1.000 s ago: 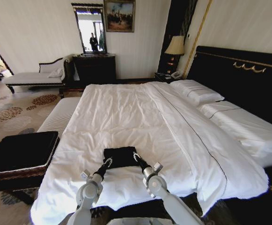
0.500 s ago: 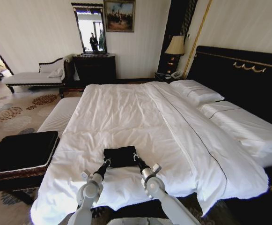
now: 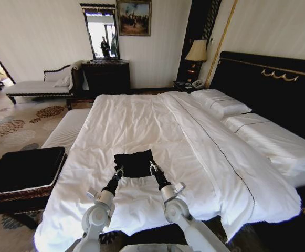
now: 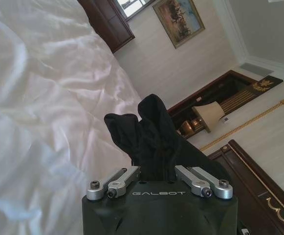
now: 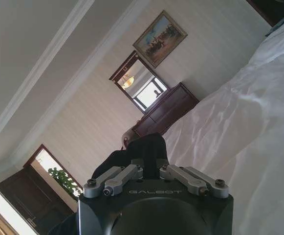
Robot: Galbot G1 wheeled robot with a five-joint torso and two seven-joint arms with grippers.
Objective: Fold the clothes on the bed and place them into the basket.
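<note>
A hotel bedroom with pale walls, a framed painting (image 3: 134,17) and a mirror (image 3: 101,32) at the upper centre of the head view, and a lamp (image 3: 197,51) beside the black headboard. The bed (image 3: 157,126) fills the middle, its white sheets rumpled. At lower centre the T-shirt (image 3: 134,163) is a spread black cloth lifted off the sheet, its near corners pinched by the left pincer (image 3: 118,171) and right pincer (image 3: 153,168). The basket (image 3: 23,170) sits at lower left.

In the left wrist view, the left pincer (image 4: 157,172) clamps bunched black cloth (image 4: 154,137) above white sheet.

In the right wrist view, the right pincer (image 5: 150,169) grips a dark fold (image 5: 144,149).
</note>
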